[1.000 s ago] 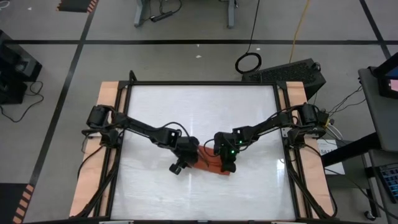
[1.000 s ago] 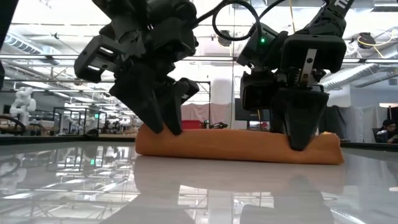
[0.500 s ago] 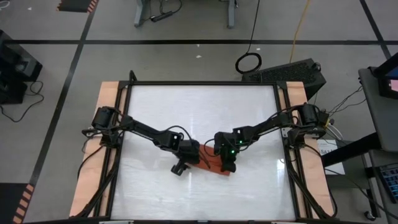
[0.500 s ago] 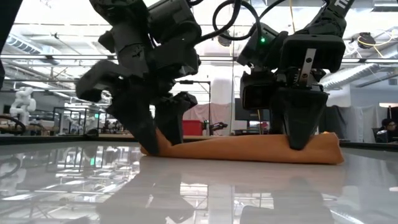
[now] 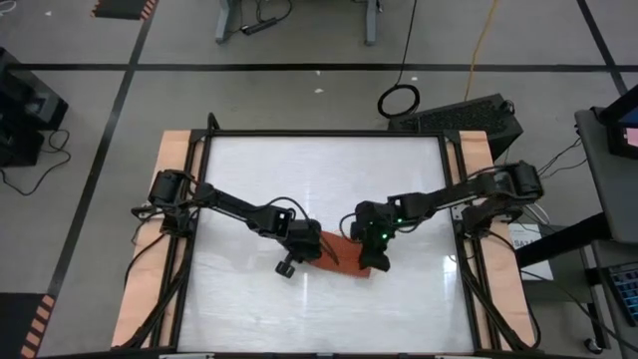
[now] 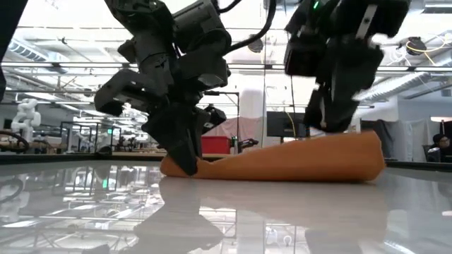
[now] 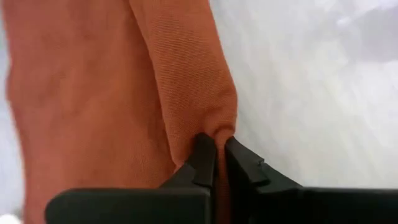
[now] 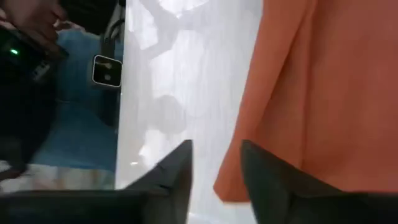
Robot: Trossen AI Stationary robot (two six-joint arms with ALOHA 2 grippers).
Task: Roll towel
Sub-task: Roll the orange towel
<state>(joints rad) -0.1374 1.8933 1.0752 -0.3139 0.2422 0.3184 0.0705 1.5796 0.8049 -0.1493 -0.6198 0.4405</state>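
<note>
The towel [image 5: 341, 254] lies a little toward the near edge from the middle of the white table [image 5: 319, 179], between the two arms, bunched into a long, low, partly rolled strip; in the low view one end sits flat on the surface while the other end is raised into a hump [image 6: 282, 161]. The left gripper [image 7: 216, 152] is pinched nearly shut on a fold at the flat end of the towel, its tips pressed down at table level with a tuck of cloth between them. The right gripper [image 8: 214, 165] is at the raised end with its jaws partly apart; cloth lies just beside one finger, but nothing shows between the tips, so it looks to be holding nothing. To do this step well, I judge the two ends should be worked evenly: the right gripper needs a fresh hold on its end at the same fold line as the left, then both should turn the edge over together, keeping the cloth snug so the roll stays tight and straight, not coned. The left arm [image 5: 239, 211] reaches in from its table side, elbow low, wrist bent steeply down onto the cloth. The right arm [image 5: 449, 197] stretches in from the opposite side, wrist tilted, its gripper just above the towel's end.
</note>
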